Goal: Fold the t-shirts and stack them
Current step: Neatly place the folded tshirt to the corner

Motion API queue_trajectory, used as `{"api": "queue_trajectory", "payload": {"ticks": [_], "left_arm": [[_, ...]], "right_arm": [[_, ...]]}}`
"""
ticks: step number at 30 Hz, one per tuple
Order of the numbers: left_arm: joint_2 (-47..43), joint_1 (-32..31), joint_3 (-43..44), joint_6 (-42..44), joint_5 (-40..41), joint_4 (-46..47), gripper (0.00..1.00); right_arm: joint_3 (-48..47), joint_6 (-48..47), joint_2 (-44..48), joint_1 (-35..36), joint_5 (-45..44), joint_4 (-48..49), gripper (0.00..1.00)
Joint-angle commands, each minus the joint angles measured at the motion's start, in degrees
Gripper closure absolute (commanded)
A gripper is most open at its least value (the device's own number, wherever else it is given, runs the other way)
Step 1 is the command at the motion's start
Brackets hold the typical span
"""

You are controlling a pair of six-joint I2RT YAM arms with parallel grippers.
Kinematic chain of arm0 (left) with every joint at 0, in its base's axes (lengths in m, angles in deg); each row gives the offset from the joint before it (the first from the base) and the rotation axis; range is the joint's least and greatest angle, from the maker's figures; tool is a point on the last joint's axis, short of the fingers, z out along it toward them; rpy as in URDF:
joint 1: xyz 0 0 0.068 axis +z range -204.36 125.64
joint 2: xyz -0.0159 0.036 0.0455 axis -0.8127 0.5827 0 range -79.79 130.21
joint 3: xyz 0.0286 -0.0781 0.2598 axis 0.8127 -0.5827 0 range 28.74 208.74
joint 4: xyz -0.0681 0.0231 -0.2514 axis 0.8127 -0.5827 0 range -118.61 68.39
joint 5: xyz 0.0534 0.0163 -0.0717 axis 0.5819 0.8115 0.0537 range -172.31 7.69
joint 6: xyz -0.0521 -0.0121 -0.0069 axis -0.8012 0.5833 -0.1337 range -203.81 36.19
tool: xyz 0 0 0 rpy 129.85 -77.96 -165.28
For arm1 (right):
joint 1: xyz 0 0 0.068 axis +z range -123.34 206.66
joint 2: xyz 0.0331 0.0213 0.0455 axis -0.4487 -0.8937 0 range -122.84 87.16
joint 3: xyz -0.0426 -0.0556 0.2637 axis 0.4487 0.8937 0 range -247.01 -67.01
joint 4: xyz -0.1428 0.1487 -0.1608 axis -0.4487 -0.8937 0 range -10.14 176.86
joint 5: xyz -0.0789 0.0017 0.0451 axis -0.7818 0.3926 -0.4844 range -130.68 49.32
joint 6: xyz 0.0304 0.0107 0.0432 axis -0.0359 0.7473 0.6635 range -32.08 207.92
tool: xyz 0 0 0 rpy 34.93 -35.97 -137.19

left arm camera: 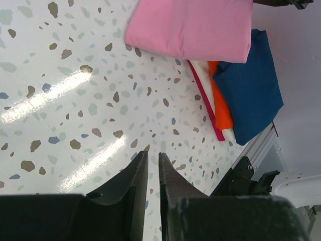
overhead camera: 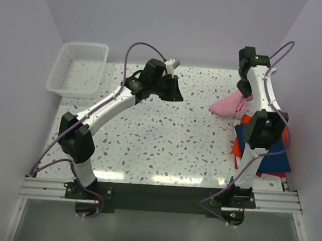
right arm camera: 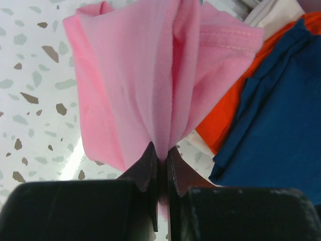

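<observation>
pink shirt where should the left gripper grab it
Probably take the pink shirt by its loose left end, approaching from the table centre: the right gripper pinches the bunched other end, and the navy shirt crowds that side.

Lab test cell: plain walls (overhead camera: 177, 24), speckled table (overhead camera: 165, 137), aluminium rail (overhead camera: 44, 188).

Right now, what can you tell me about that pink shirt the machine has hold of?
The pink t-shirt is soft, light pink cloth with a stitched hem showing. The right gripper pinches a bunched fold, and the cloth fans out from it in smooth pleats. It hangs at the far right of the table, beside the stacked navy blue shirt and orange-red shirt. Whether its low end touches the table is unclear.
</observation>
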Motion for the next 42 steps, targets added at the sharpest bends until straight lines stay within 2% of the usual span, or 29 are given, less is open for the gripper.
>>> {"api": "queue_trajectory", "payload": {"ticks": [1,16,33,39,42], "left_arm": [[-1.6,0.3,2.9,1.0,-1.9,-0.5,0.81],[-2.0,0.3,2.2,0.9,-3.1,-0.4,0.81],[-2.3,0.3,1.0,0.6,-3.5,0.3,0.81],[-2.8,0.1,0.3,0.5,-3.8,0.6,0.81],[-3.1,-0.2,-0.5,0.3,-4.2,1.0,0.81]], "right_arm": [[-2.0,-0.6,3.4,-2.4,-2.5,-10.3,1.00],[-4.2,-6.8,13.2,-9.9,0.3,-11.6,1.00],[-8.8,-9.5,19.0,-11.8,1.5,-15.1,1.00],[-3.8,-10.4,23.7,-12.5,1.6,-14.8,1.00],[3.3,-10.3,29.0,-12.7,1.4,-13.7,1.00]]}}
